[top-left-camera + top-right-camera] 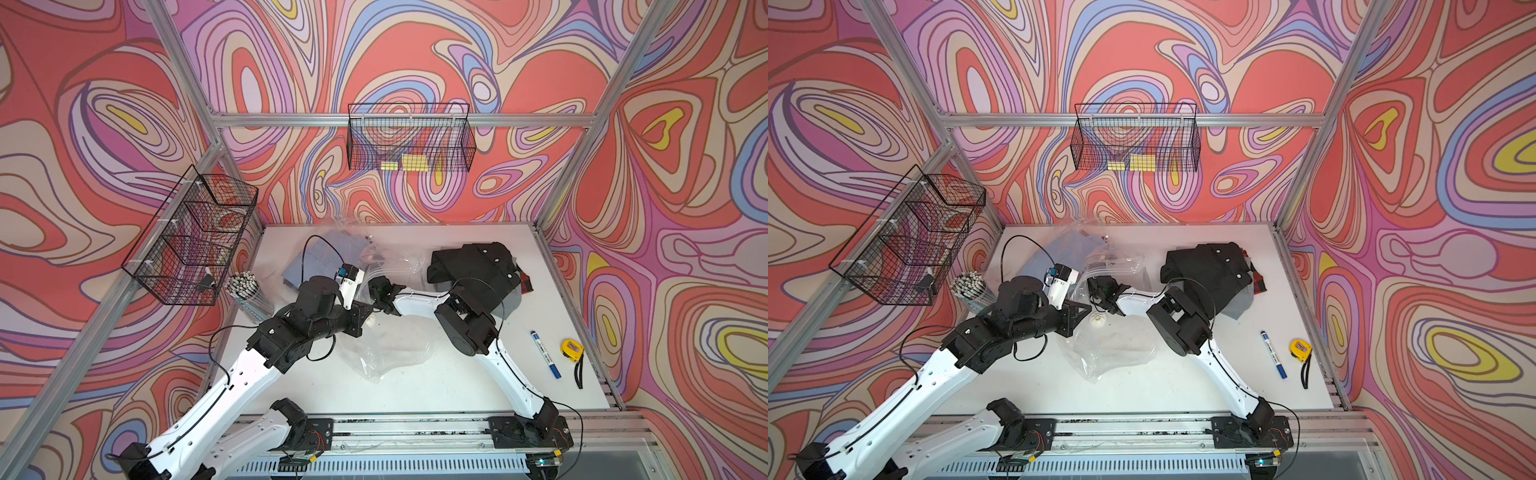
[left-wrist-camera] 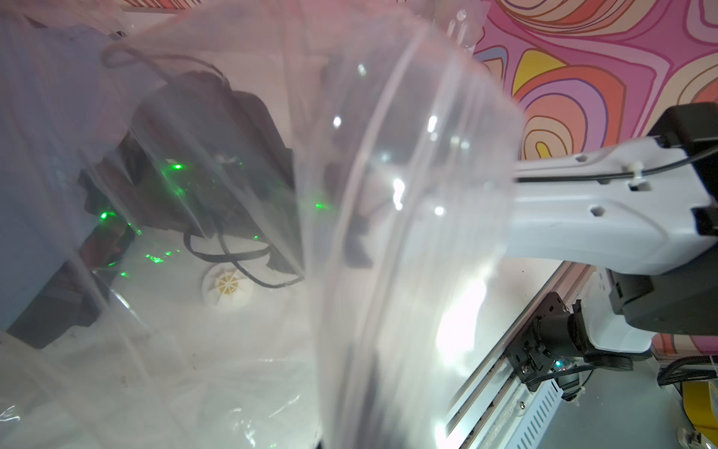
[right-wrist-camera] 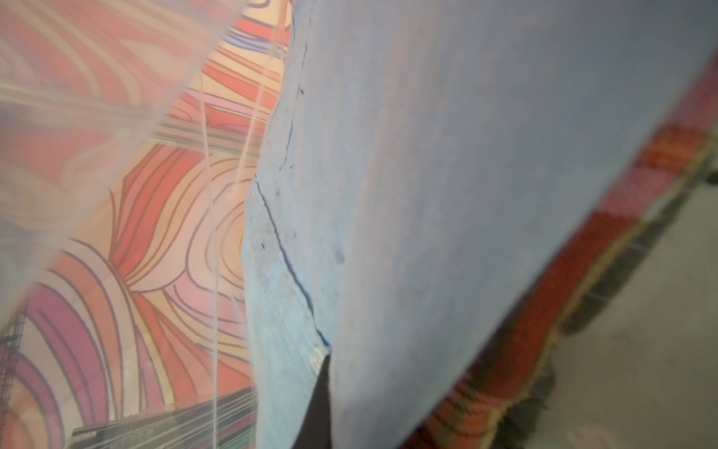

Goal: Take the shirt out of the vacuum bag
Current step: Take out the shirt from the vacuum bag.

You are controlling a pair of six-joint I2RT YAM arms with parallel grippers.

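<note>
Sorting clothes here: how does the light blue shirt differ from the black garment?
The light blue shirt lies far left, partly wrapped in the vacuum bag's plastic; the black garment lies far right, outside it, atop other clothes. The black garment shows white buttons; the blue shirt shows none from above. Both rest on the table.

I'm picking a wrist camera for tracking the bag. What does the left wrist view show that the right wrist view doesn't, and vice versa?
Only the left wrist view: the round white valve of the clear crinkly plastic vacuum bag, the right arm's white link and the metal base rail. Only the right wrist view: the stitched seam of the light blue fabric shirt up close, and clearly a red plaid cloth along its edge. Both: bag film, blue shirt fabric and the swirly patterned wall.
</note>
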